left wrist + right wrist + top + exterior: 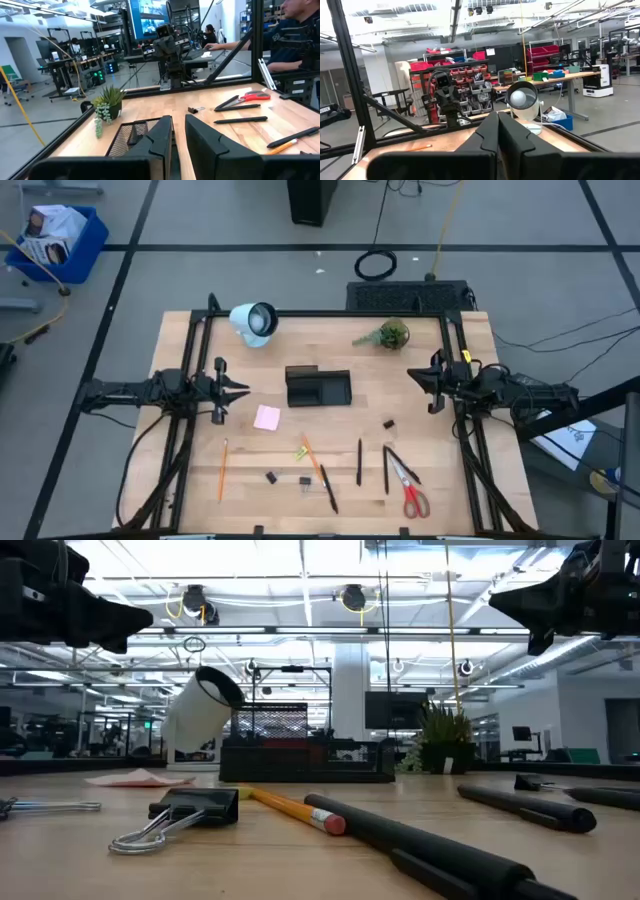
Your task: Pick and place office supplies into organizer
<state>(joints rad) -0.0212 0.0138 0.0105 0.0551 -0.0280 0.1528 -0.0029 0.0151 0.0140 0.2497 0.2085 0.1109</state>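
Both my grippers are hovering empty: left gripper mid-left with fingers barely parted, right gripper mid-right fully closed. Organizer is sitting center frame; scissors, pens, sticky-note pad are lying below it.

From my overhead feed I see a grey floor crossed by dark tape lines, with a blue bin at ten o'clock and a coiled black cable near one o'clock. Across the table I look into a bright hall under ceiling lights. Red storage bins line shelves, and a person sits beside the table.
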